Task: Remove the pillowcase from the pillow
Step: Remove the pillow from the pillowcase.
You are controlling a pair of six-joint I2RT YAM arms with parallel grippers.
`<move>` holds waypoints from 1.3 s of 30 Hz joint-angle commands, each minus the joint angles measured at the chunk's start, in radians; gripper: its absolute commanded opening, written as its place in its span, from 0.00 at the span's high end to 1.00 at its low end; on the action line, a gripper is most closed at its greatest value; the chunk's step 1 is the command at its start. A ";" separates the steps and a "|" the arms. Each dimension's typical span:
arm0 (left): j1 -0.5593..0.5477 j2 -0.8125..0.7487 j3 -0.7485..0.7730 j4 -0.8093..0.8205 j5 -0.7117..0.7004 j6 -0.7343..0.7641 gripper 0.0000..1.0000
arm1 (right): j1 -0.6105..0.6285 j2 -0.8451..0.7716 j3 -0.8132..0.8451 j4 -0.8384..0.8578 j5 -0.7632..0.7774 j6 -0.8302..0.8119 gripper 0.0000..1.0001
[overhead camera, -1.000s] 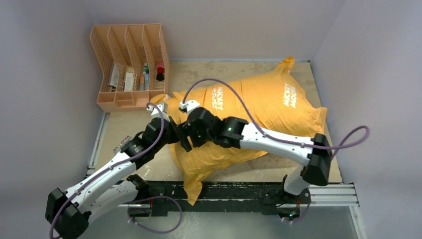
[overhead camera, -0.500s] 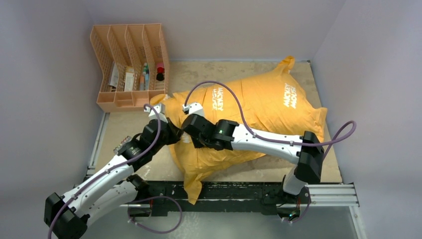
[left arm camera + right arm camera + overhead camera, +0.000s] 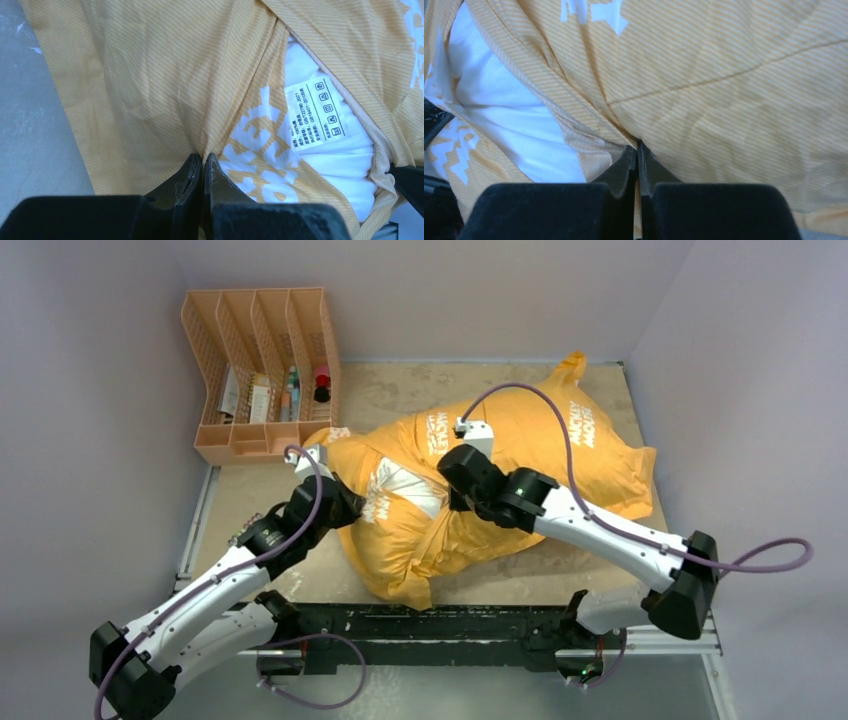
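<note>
Currently gripped: the pillowcase (image 3: 520,455), by both arms, one on each side of its open mouth.
Left gripper (image 3: 203,159): closed on a fold of the orange cloth at the left rim of the mouth.
Right gripper (image 3: 638,147): closed on a fold at the right rim, just beside the bare white.
Pillow (image 3: 408,483): inside the cover on the desk (image 3: 400,390). Only a white strip shows, between the two grippers.
Long axis: from the near left, where the mouth is, to the far right, where the closed end lies.
Deciding relation: most of the pillow lies to the far right of both grippers. I judge that it can leave only toward the near left, or the cover must slide off to the far right.
Nearer arm: both touch the cover. The right one is closer to the bulk.
Lettering (image 3: 582,426): white on the orange, it seems to read "MICKEY MOUSE".
Tag (image 3: 317,112): white, on the pillow – "100%", codes beginning with "GB", a row of care symbols. The rest is too small to read.
</note>
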 commanded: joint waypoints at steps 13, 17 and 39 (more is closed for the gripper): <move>0.003 0.090 0.098 -0.116 0.055 -0.042 1.00 | -0.043 0.014 -0.163 0.204 -0.400 0.034 1.00; 0.003 0.047 0.081 -0.071 0.088 -0.027 1.00 | -0.035 0.072 -0.030 0.106 -0.347 0.016 1.00; 0.003 -0.212 0.254 -0.396 0.022 0.111 0.24 | -0.030 0.040 -0.098 0.091 -0.231 0.160 1.00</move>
